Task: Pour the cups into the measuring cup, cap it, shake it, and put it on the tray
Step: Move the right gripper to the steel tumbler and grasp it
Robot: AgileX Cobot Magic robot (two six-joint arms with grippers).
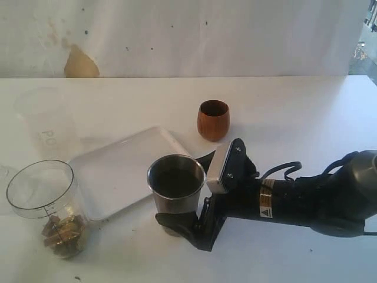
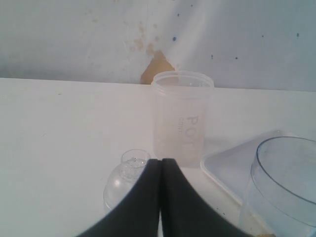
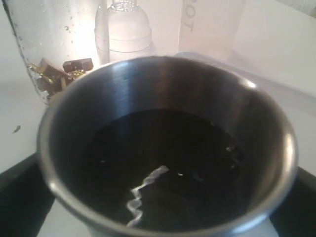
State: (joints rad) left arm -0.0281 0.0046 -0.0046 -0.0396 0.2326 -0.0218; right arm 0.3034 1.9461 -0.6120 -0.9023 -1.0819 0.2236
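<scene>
The steel tumbler stands upright at the tray's near corner and holds dark liquid. My right gripper is open, with one black finger in front of the tumbler's base and the other behind it. The brown wooden cup stands farther back, apart from the gripper. The clear measuring cup stands uncapped at the front left with brown and gold pieces at its bottom. The white tray lies between them. My left gripper is shut on nothing, near the measuring cup.
A frosted plastic cup stands at the back left, beyond the tray. A clear domed lid lies on the table just in front of the left fingertips. The right arm stretches in low from the right. A wall closes the back.
</scene>
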